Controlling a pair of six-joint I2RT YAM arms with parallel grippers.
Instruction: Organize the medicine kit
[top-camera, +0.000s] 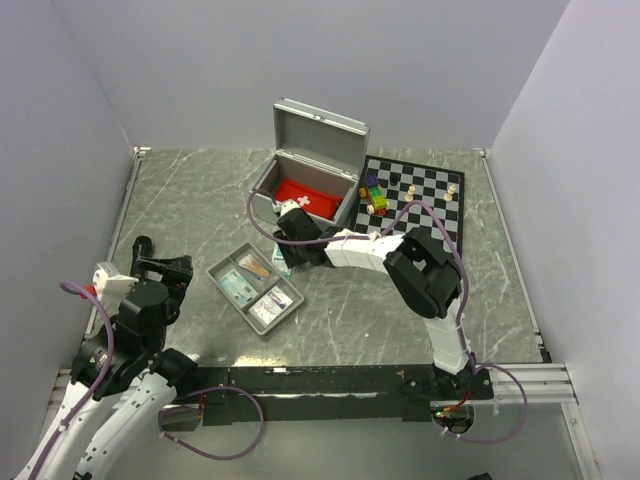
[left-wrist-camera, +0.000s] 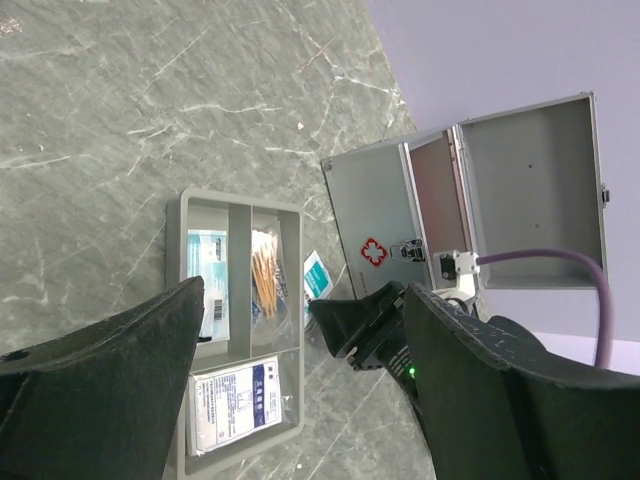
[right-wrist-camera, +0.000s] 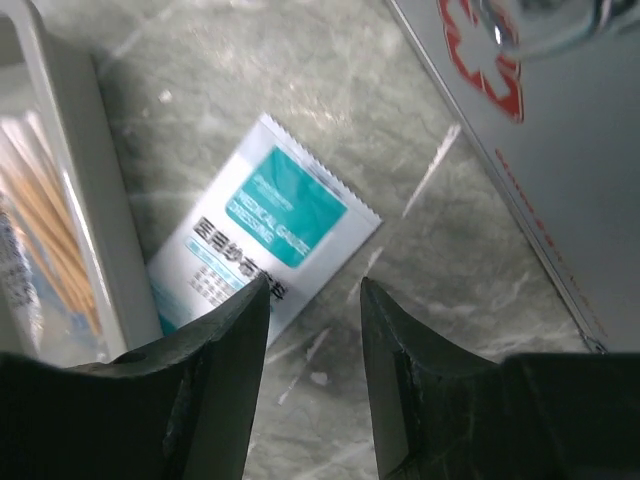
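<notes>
**Right gripper over the loose gauze sachet, kit just beyond**

I have the right gripper (right-wrist-camera: 312, 340) low over the table (top-camera: 400, 310). Its jaws stand part way apart with only bare marble between them, so it holds nothing. In the right wrist view the gauze sachet (right-wrist-camera: 265, 240) lies flat just above and left of that gap, its near edge by the tip of the left-hand finger. Its long axis runs on a diagonal, from lower left to upper right of that frame. I judge the jaws must shift up and left, and perhaps turn, to straddle its short side.

The grey tray (right-wrist-camera: 70, 200) lies just beside the sachet on the left, and the front wall of the medicine kit (right-wrist-camera: 540, 150) fills the upper right. In the top view the kit stands open at upper centre, lid raised and something red inside, right beyond the right gripper.

The left gripper (left-wrist-camera: 305, 295) sits at the lower left of the top view, well apart, jaws wide and empty. The right arm is far nearer, so I judge the pick falls to it; a thin packet lying flat could slip the pinch
</notes>
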